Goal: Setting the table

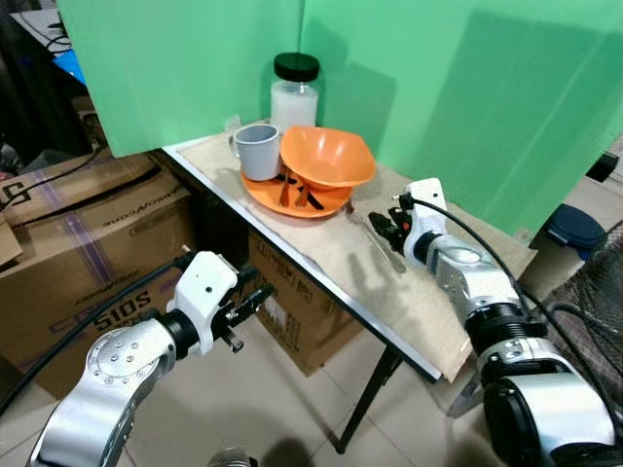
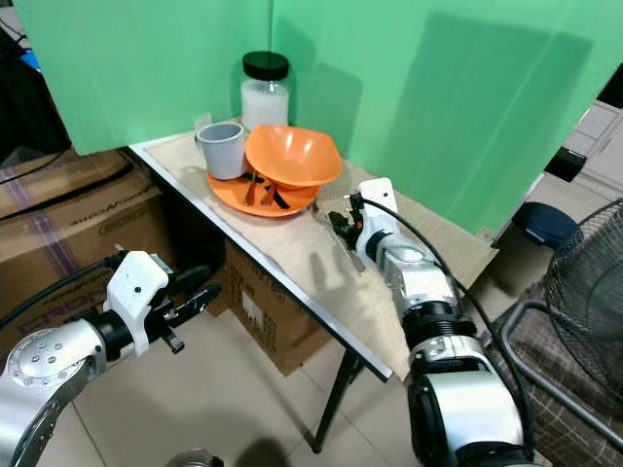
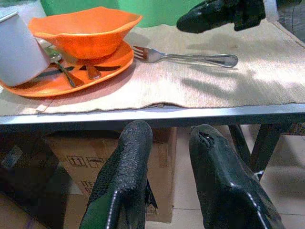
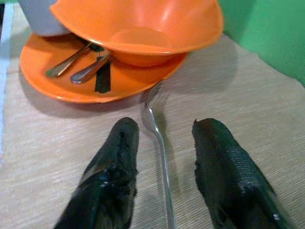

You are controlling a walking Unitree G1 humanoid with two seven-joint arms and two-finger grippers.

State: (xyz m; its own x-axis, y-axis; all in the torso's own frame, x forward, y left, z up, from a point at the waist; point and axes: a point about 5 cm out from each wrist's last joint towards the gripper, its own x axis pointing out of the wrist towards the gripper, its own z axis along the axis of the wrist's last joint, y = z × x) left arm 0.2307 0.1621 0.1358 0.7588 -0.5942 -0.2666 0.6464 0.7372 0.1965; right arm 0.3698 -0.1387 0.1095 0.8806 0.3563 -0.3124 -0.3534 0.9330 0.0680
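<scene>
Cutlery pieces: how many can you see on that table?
3. A fork lies on the mat beside the plate, below the right gripper's open fingers. Two handles stick out from under the bowl; more may hide beneath.

A: What lies under the orange bowl (image 4: 143, 28) ahead of the right gripper (image 4: 162, 167)?
B: Utensil handles (image 4: 78, 64) on the orange plate (image 4: 71, 81); their heads are hidden beneath the bowl, so I cannot tell what kind.
A: And the fork (image 4: 157, 143) below its fingers?
B: Its handle end is cut off by the picture's edge, as is the grey mug (image 4: 40, 16) beyond.
</scene>
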